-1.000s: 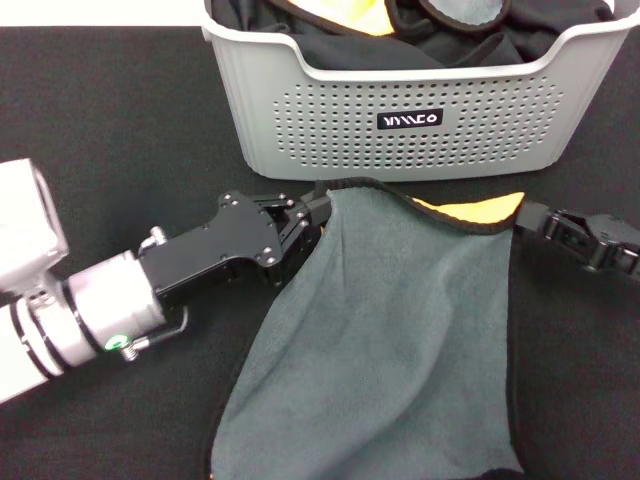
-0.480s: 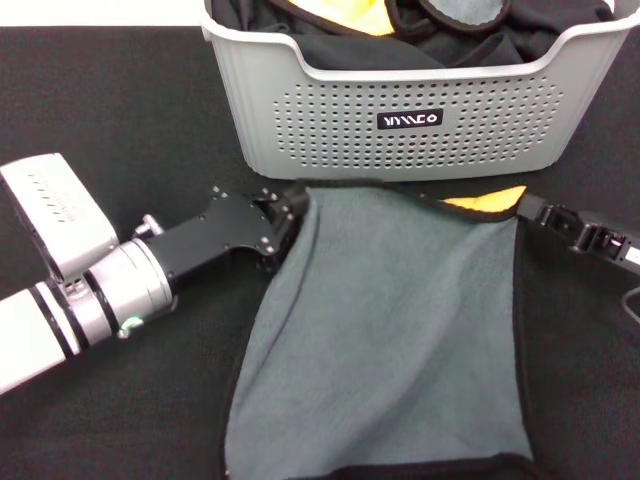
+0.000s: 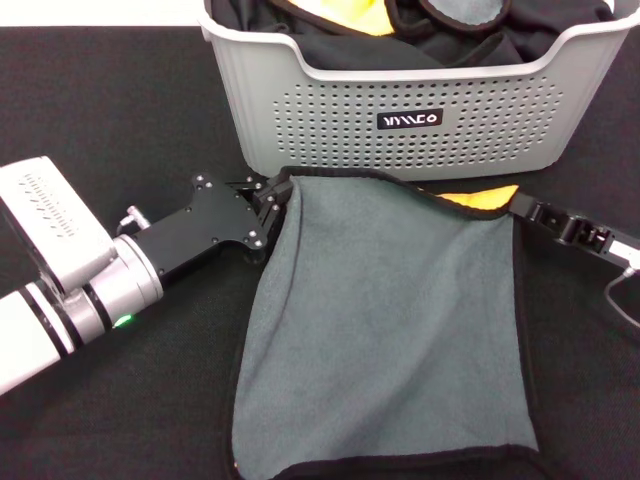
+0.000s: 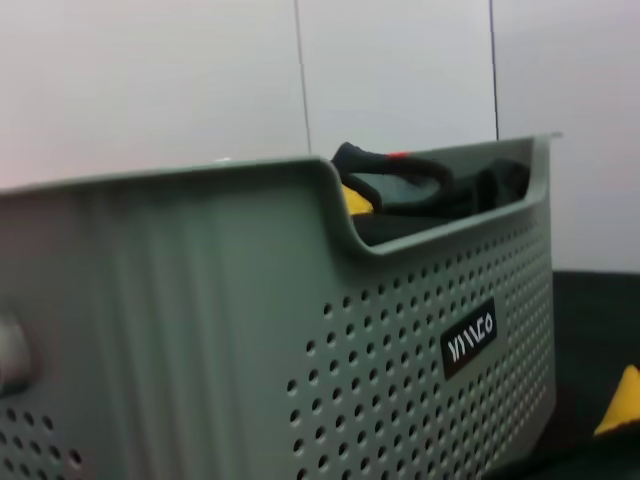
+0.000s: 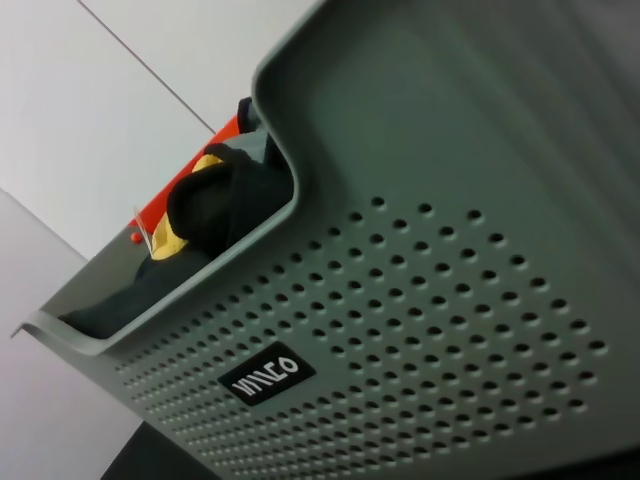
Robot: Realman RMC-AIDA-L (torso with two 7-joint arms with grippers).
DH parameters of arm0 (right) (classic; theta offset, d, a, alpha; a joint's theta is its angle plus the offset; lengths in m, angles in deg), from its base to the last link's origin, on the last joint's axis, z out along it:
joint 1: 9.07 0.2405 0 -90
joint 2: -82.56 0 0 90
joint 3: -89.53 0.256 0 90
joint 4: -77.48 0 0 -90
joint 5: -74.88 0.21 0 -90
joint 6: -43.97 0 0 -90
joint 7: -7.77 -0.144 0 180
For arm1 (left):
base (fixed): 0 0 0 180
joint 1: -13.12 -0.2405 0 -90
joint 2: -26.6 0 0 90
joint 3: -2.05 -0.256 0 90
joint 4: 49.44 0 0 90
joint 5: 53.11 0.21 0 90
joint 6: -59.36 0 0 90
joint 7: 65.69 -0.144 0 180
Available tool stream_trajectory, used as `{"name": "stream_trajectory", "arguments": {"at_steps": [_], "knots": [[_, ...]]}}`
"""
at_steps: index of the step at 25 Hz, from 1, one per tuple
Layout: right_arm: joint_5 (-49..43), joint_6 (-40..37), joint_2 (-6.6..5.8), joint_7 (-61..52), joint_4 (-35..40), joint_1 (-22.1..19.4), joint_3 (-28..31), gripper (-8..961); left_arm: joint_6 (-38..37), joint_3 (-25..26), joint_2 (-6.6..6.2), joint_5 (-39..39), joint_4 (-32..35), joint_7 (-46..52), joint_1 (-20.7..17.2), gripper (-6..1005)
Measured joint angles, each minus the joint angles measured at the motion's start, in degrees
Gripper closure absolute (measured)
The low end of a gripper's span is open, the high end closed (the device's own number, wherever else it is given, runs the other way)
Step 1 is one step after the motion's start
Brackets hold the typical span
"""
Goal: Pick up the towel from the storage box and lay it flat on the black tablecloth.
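Note:
The towel (image 3: 390, 320) lies spread on the black tablecloth (image 3: 110, 120) just in front of the storage box (image 3: 330, 110), grey-teal face up. A yellow strip is folded over at its far right corner. My left gripper (image 3: 272, 192) is shut on the far left corner, close to the box wall. On the other side, my right gripper (image 3: 522, 208) holds the far right corner. The towel's far edge runs taut between them. The left wrist view shows the box (image 4: 200, 330) and a bit of the yellow corner (image 4: 622, 400). The right wrist view shows only the box (image 5: 450, 250).
Bunched black cloths (image 3: 460, 45) and another yellow and grey cloth (image 3: 370, 15) fill the box. My left arm (image 3: 70, 290) lies low across the tablecloth at the left. A thin cable (image 3: 625, 295) loops at the right edge.
Both grippers have carried the towel's far corners toward the box, the left one also outward. The towel has drawn flatter, and its near hem now lies in view on the tablecloth.

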Motion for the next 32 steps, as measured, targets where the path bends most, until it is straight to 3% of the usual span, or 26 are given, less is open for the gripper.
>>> {"name": "stream_trajectory", "arguments": {"at_steps": [5,7,11,15,20,23,28,30,32], "knots": [[0.0,-0.2,0.02,0.3,0.0,0.2,0.3,947,1.0,1.0,0.48,-2.2,-0.6,-6.3,-0.3,989],[0.3,0.4,-0.01,0.3,0.4,-0.1,0.5,895,1.2,1.3,0.52,-4.9,-0.9,-6.5,-0.6,989],[2.3,1.9,-0.29,0.3,0.6,-1.0,0.5,791,1.3,1.3,0.40,-10.4,-1.0,-6.4,-1.7,882],[3.0,5.4,-0.81,0.2,0.8,-1.9,0.9,677,1.0,1.3,0.25,-11.1,-0.6,-6.4,-2.7,779],[2.0,12.6,-2.27,0.4,3.3,-3.9,1.1,515,-2.3,1.2,-0.03,-10.7,-0.5,-3.9,-4.1,653],[-1.5,16.8,-2.91,1.1,8.0,-5.1,1.0,373,-7.8,0.8,-1.60,-6.7,-0.2,3.6,-4.5,528],[-8.0,20.9,-3.84,2.2,16.9,-5.1,1.2,175,-19.1,0.8,-5.46,3.6,3.8,19.9,-4.1,311],[-11.3,20.8,-4.01,2.9,20.9,-4.9,1.3,100,-22.3,0.8,-6.41,7.5,7.7,25.5,-4.1,245],[-15.0,21.0,-3.67,3.7,25.9,-4.7,1.3,91,-24.5,0.9,-6.70,10.2,10.8,28.8,-4.1,179]]}}
